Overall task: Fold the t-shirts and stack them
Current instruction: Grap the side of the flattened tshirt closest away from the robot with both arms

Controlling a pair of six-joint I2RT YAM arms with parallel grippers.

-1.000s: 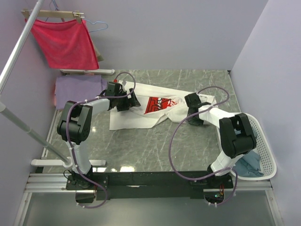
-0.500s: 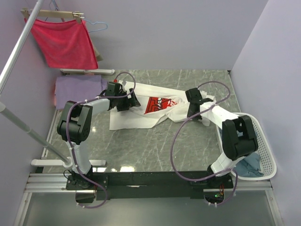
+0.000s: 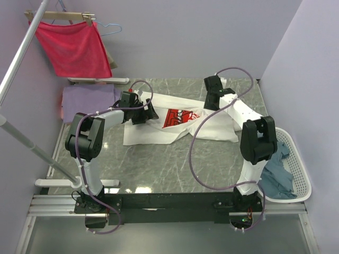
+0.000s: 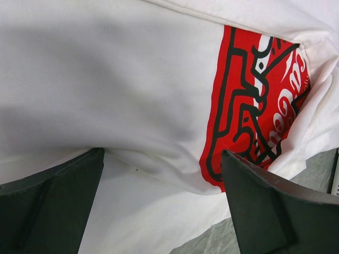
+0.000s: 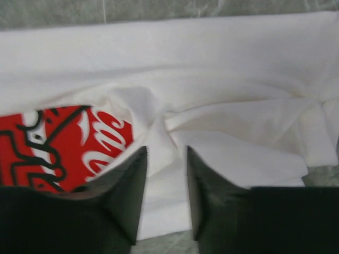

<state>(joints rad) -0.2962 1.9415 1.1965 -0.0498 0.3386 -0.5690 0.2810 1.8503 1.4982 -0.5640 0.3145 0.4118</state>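
Note:
The white t-shirt (image 3: 159, 132) with its red chest print (image 3: 177, 116) lies crumpled and partly folded in the middle of the table. My left gripper (image 3: 150, 114) hovers over its left part, open wide with only cloth beneath (image 4: 163, 153). My right gripper (image 3: 211, 103) is at the shirt's far right edge. Its fingers (image 5: 166, 149) stand a little apart above bunched white folds and pinch nothing. A folded lavender t-shirt (image 3: 87, 99) rests at the far left. The grey-blue t-shirt (image 3: 276, 179) lies in the basket.
The white slotted laundry basket (image 3: 297, 165) sits off the table's right edge. A red cloth (image 3: 71, 47) hangs on a hanger at the back left, beside a slanted metal rail (image 3: 21, 53). Purple cables loop from both arms over the marble table (image 3: 159, 164).
My right arm swung from the shirt's right side to its far edge; its gripper shut, then parted again. The shirt's right part now lies lower right. The left arm held still.

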